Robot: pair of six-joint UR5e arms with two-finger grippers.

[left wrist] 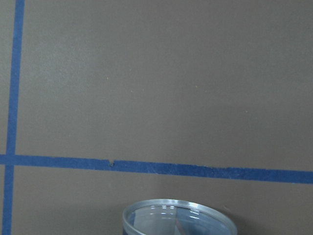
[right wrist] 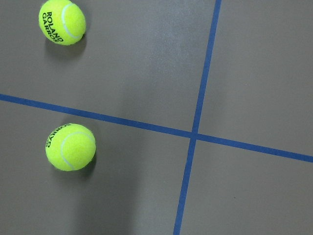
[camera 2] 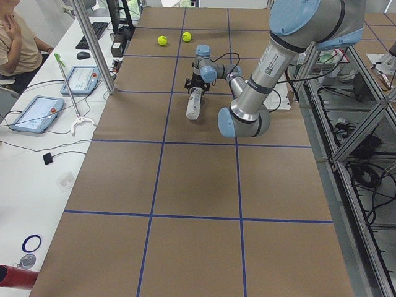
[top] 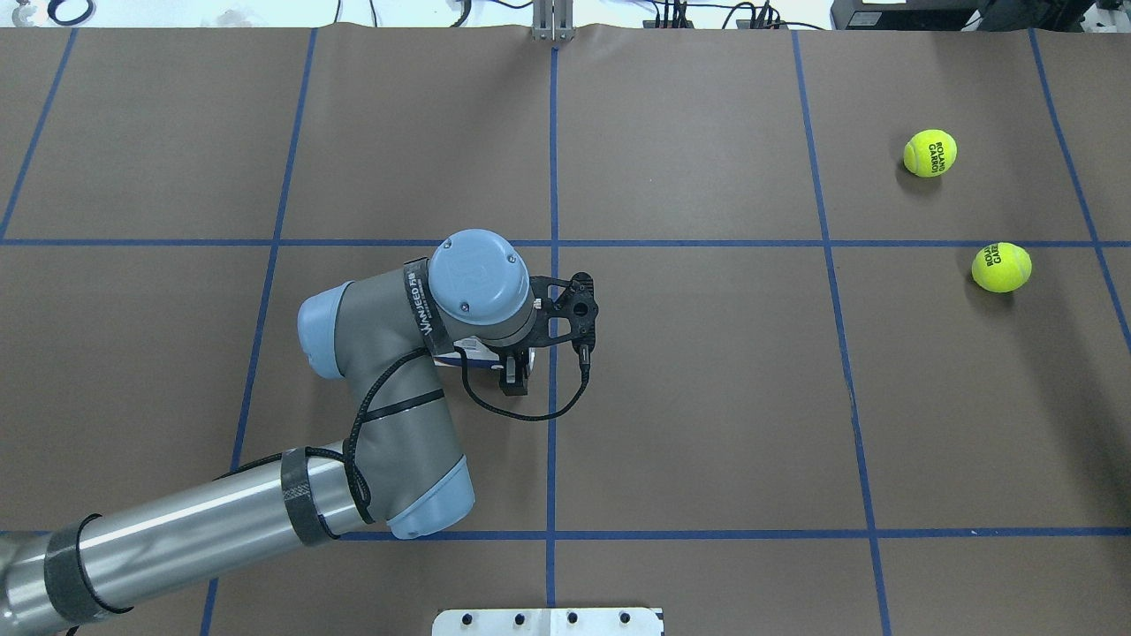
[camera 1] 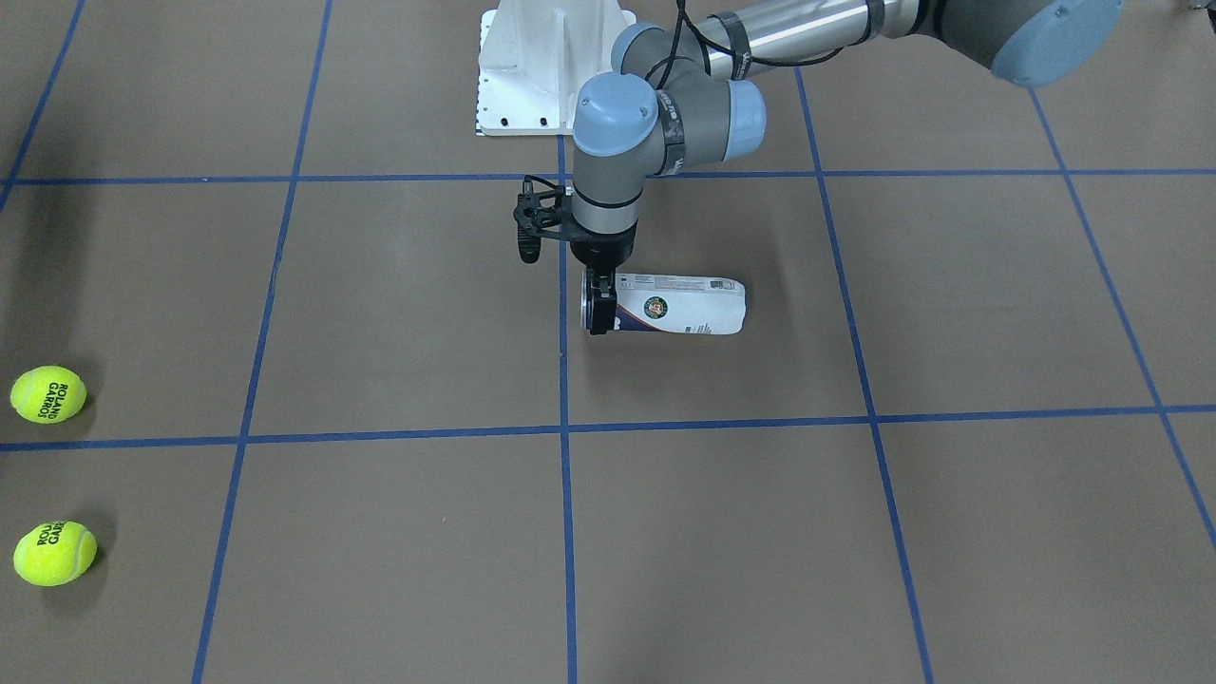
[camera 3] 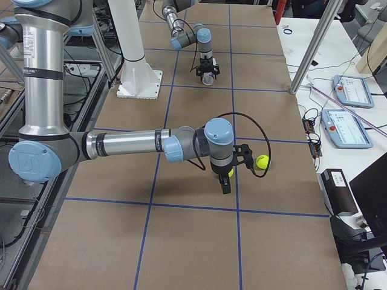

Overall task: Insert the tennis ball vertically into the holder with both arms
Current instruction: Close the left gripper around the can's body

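The table is covered with plain brown paper, cut into large squares by blue tape lines. A white pedestal base stands at the robot's edge. In the left side view an operators' desk with tablets runs along the other edge.

The holder lies on its side on this paper. The left gripper points straight down on it. Its fingers stand one on each side of the tube, just behind the open rim, and the labelled body runs away from them. I cannot tell whether they already press the plastic or only straddle it.

A tennis ball and a second ball lie well apart from those fingers, on the side where the mouth looks. The right gripper hangs above them. It shows only in a side view, so I cannot tell how its fingers stand.

The step in hand seems to be gripping the holder to stand it upright. I think the fingers should close evenly and not too hard, because thin clear plastic may bend. They should also stay below the rim, so that the mouth remains free for the ball. The paper looks smooth, so the tube may roll or slide while it is tilted, and a slow turn over its closed end would be safer.
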